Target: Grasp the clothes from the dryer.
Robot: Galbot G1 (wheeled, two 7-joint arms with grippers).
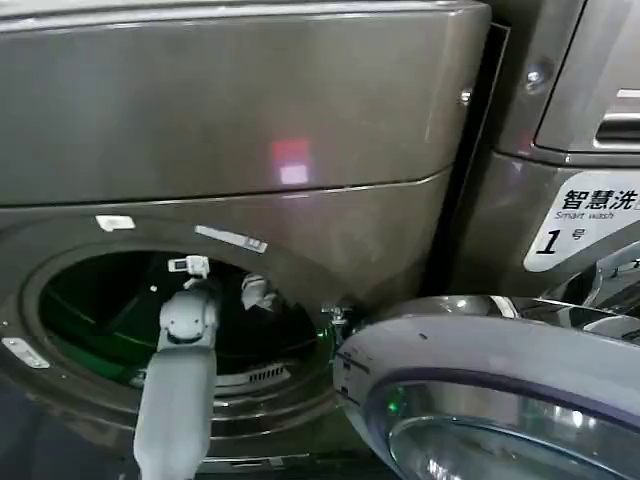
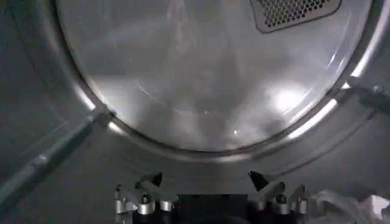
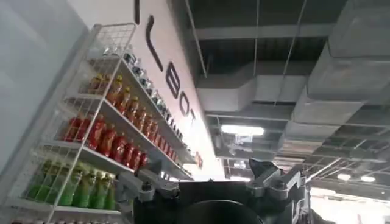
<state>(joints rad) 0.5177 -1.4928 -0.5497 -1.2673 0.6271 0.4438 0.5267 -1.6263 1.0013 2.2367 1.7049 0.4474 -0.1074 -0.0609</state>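
Your left gripper (image 2: pixel 204 182) is wide open w/ nothing in it, inside the dryer (image 1: pixel 300 120); clothes (image 2: pixel 365 207) sit lower right, so you could miss & grab air.

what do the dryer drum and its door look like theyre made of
The dryer drum looks like brushed steel: grey with streaky glare and a perforated vent. The door seems to be a glossy grey, possibly plastic, rim around a glass window, judging by the reflections.

My head camera faces the dryer (image 1: pixel 250 150) closely, my left wrist camera looks inside its drum, my right wrist camera tilts toward the ceiling (image 3: pixel 292 55).
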